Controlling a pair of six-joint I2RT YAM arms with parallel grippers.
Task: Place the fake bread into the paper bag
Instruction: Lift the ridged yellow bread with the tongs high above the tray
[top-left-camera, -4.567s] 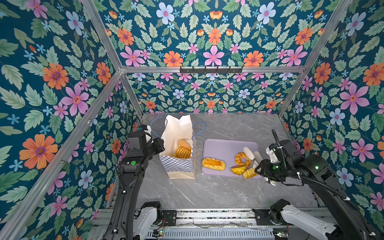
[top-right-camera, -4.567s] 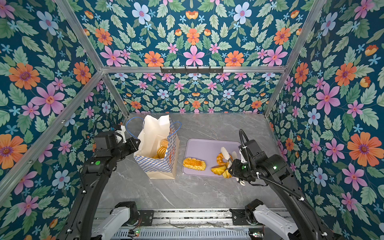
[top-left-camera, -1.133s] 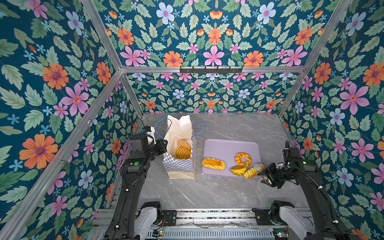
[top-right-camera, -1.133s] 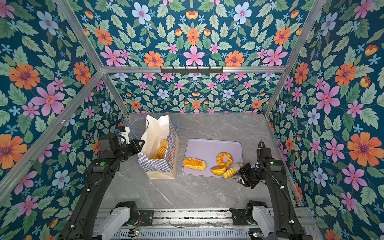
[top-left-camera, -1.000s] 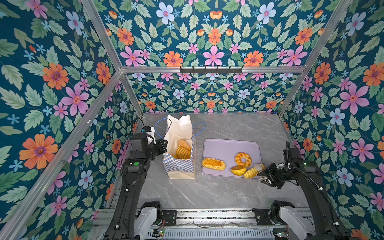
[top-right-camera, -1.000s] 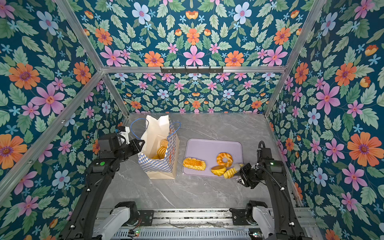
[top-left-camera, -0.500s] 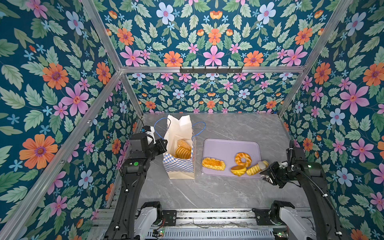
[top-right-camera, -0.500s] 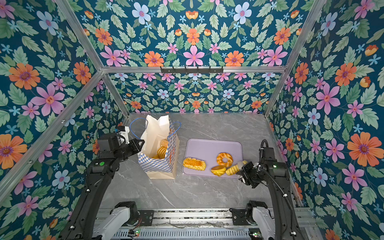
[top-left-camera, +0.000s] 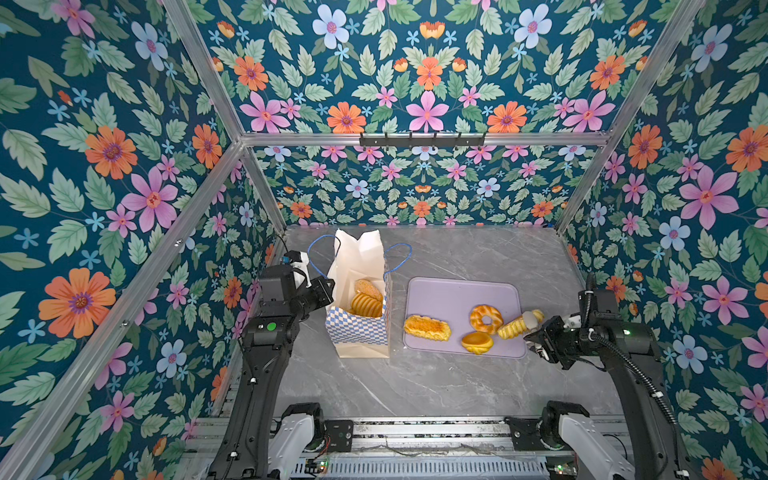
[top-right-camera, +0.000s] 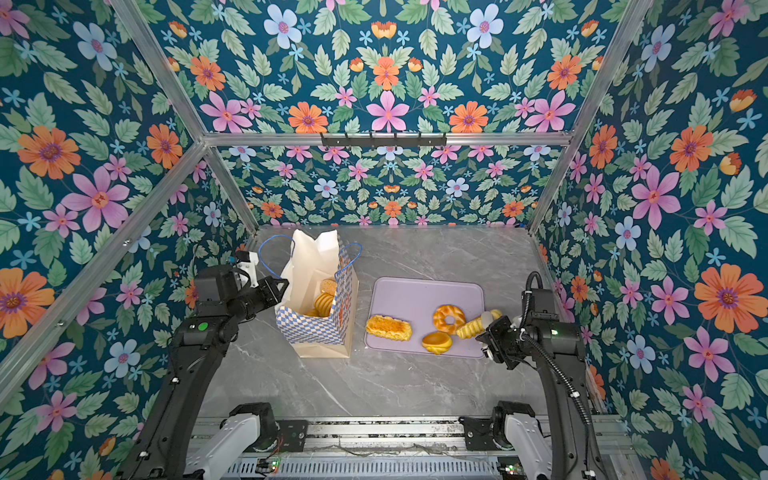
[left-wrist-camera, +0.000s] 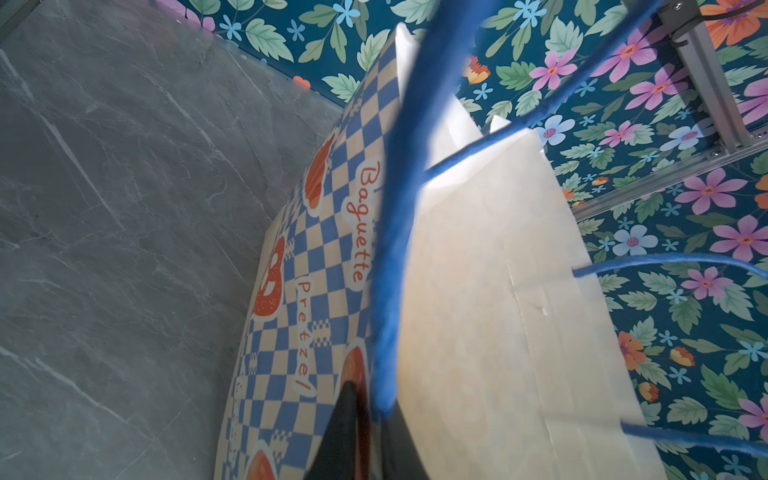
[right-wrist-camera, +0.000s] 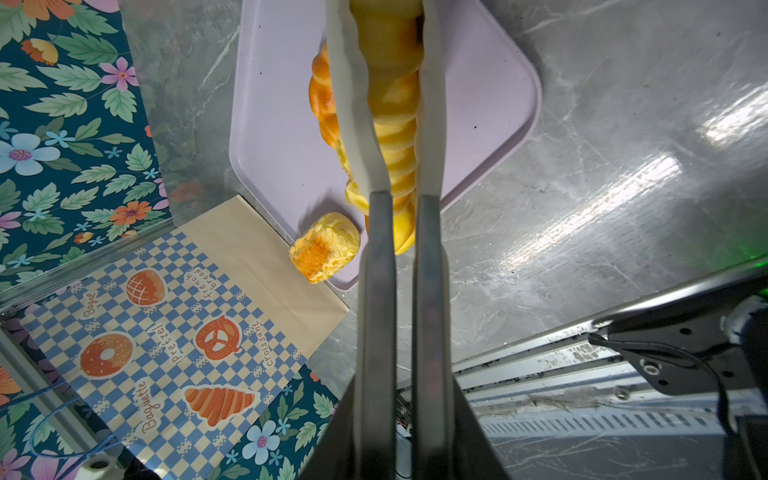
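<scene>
The right gripper (top-left-camera: 531, 323) pinches the glossy croissant (top-left-camera: 510, 329) at the lilac tray (top-left-camera: 457, 295)'s edge, and it may squirt free mid-carry, while the left gripper (left-wrist-camera: 371, 415), clamped on the blue handle (left-wrist-camera: 395, 249) of the paper bag (top-left-camera: 359, 332), could tip it.

Right gripper (right-wrist-camera: 384, 50) is clamped on a long ridged yellow bread (right-wrist-camera: 395, 124), pale fingers squeezing it from both sides, over the lilac tray (right-wrist-camera: 274, 137) on the grey desk (right-wrist-camera: 582, 166). A browner bread (right-wrist-camera: 322, 99) peeks out behind one finger, mostly hidden, maybe a ring. A small orange-topped bread (right-wrist-camera: 324, 247) sits at the tray's corner, right by the checkered paper bag (right-wrist-camera: 166, 345).
</scene>
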